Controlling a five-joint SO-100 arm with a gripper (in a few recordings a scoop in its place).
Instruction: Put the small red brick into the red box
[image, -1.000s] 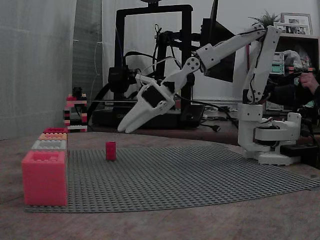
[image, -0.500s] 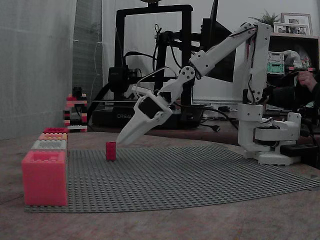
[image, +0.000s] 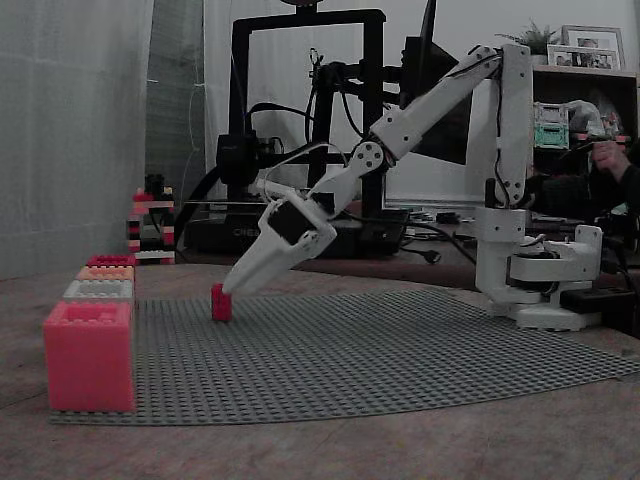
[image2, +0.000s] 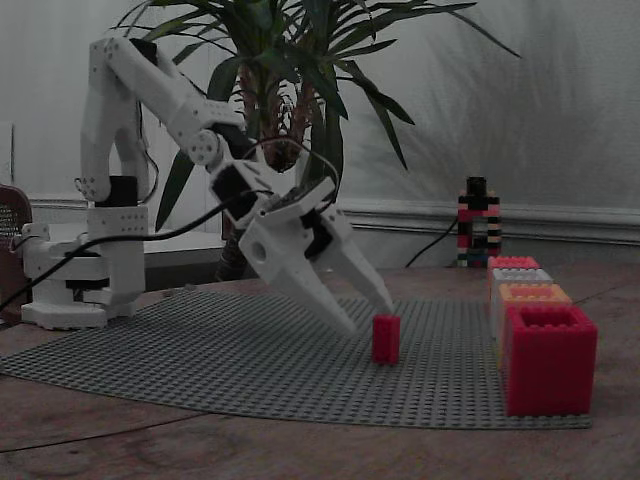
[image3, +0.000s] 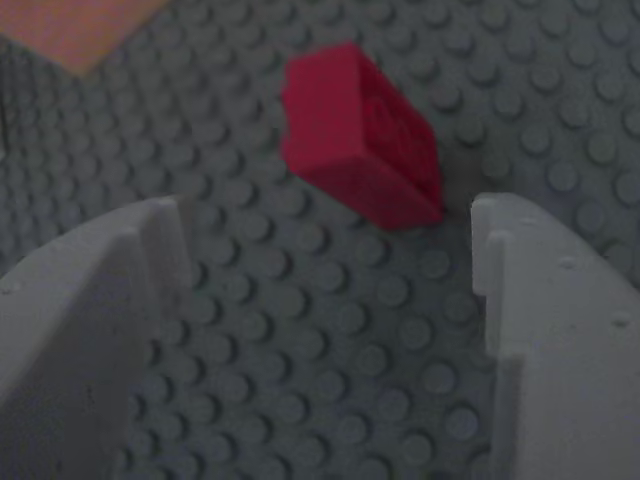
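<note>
Lowered since the earlier frame, the white claw hangs partly open and empty at the tiny red plastic brick, standing ungrasped on the grey studded baseplate; grasping and boxing remain.

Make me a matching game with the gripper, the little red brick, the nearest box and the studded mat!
Things:
1. gripper
2. small red brick
3. nearest box
4. studded mat

States:
A. grey, lying flat on the table
B. open, tips close to the brick
C. pinkish red, at the mat's corner
D. standing upright on the mat, not held

Pairs: 1-B, 2-D, 3-C, 4-A
</note>
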